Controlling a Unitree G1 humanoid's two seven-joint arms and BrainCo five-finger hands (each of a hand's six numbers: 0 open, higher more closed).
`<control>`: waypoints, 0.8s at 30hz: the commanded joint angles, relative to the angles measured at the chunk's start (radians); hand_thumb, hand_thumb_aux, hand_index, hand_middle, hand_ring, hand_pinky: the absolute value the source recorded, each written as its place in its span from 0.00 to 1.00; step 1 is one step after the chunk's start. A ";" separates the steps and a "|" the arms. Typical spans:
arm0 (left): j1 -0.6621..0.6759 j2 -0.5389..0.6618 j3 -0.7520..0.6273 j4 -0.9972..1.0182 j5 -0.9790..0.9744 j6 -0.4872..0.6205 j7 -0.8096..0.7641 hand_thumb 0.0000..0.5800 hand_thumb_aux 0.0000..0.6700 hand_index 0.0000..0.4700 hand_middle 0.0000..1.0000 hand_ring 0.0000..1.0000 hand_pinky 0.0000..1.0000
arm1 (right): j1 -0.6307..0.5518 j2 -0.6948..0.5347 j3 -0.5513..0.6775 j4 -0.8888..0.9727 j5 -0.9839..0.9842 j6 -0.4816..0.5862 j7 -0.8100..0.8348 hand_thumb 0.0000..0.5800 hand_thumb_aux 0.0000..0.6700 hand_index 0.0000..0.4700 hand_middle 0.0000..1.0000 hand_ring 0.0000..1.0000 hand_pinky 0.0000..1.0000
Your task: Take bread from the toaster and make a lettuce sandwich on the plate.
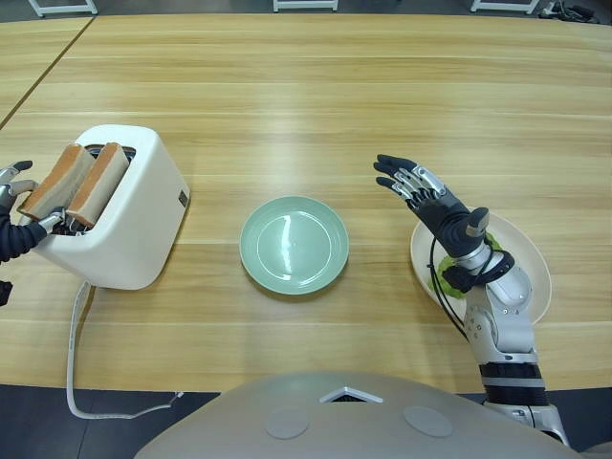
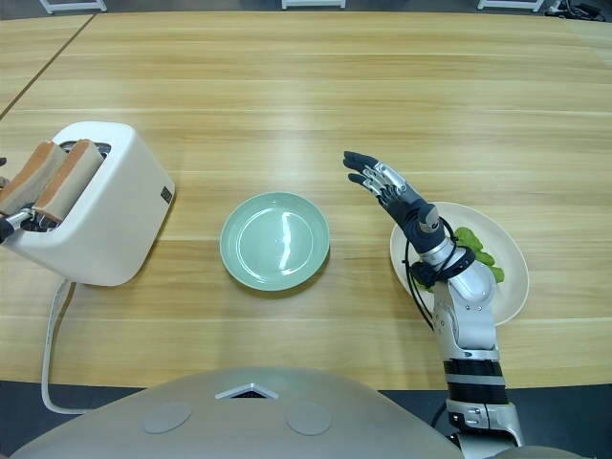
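Note:
A white toaster (image 1: pixel 124 215) stands at the table's left with two slices of bread (image 1: pixel 84 182) sticking up out of its slots. My left hand (image 1: pixel 13 206) is at the toaster's left side, fingers next to the nearer slice; whether it grips the slice I cannot tell. An empty green plate (image 1: pixel 294 244) lies in the middle. At the right a cream plate (image 1: pixel 531 263) holds green lettuce (image 2: pixel 475 251), partly hidden by my right forearm. My right hand (image 1: pixel 413 185) hovers open, fingers spread, just left of the cream plate.
The toaster's white cord (image 1: pixel 76 354) trails over the table's front edge at the left. A table seam (image 1: pixel 48 72) runs along the far left. Bare wood stretches across the back half of the table.

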 commanded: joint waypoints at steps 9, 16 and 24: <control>-0.089 -0.057 0.032 -0.067 -0.123 -0.081 0.047 1.00 1.00 1.00 0.00 0.00 0.00 | 0.001 -0.002 -0.005 -0.007 -0.021 -0.005 -0.003 0.00 0.00 0.00 0.00 0.00 0.00; -0.211 -0.100 0.080 -0.100 -0.312 -0.139 0.086 1.00 1.00 1.00 0.00 0.00 0.00 | 0.000 -0.002 -0.005 -0.004 -0.027 -0.009 -0.005 0.00 0.00 0.00 0.00 0.00 0.00; -0.292 -0.120 -0.012 -0.175 -0.285 -0.166 0.111 1.00 1.00 1.00 0.00 0.00 0.00 | -0.015 0.005 0.002 0.024 -0.037 -0.023 -0.006 0.00 0.00 0.00 0.00 0.00 0.00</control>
